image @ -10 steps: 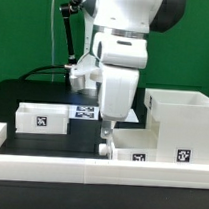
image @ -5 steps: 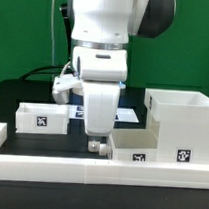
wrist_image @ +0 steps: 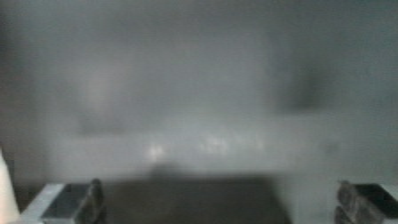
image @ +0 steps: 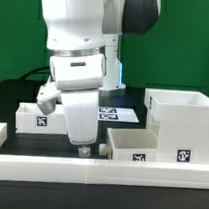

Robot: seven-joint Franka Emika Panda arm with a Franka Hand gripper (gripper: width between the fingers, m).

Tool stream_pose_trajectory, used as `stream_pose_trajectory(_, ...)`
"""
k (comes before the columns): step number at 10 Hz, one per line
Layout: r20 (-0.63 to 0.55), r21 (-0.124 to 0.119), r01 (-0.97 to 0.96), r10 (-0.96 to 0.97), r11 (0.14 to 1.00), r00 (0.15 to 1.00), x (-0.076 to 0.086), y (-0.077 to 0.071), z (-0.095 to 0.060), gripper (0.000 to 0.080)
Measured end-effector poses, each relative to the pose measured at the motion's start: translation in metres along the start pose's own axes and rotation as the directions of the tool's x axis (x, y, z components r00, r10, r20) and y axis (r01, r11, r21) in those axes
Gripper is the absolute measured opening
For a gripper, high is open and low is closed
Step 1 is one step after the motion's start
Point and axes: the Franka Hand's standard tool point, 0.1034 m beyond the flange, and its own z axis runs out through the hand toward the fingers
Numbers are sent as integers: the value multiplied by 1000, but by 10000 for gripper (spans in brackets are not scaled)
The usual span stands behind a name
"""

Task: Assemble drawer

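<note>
Pincer (image: 82, 145) spread and empty, low over the desk (image: 11, 93). One tray (image: 130, 146) just beside it, other tray (image: 30, 113) behind, casing (image: 186, 128) past the near tray. Guessing it's lining up to push the near tray shut, so next it has to press the knob end toward the casing.

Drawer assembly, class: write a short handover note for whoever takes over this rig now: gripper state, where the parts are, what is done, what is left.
Gripper: open, empty, hanging low at the front tray's end on the exterior view's left.
Parts: casing at the exterior view's right; front tray sticking out of it, just behind the rim wall; second tray at the left, partly hidden by the arm.
Done: front tray fitted in the casing, still open; only the second tray sits outside the casing.
Left: push the front tray shut, then fit the second tray into the casing.
</note>
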Motion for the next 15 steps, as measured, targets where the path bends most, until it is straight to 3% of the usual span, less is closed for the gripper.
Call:
stream_pose_trajectory(3,-8,0,14,-14,1000,1000,32,3,6,648)
stream_pose_trajectory(7,-10,4,12,-12,1000,1000,35,4,7,648)
stream_pose_trajectory(15,-34,12,-5,6,1000,999,78,6,13,648)
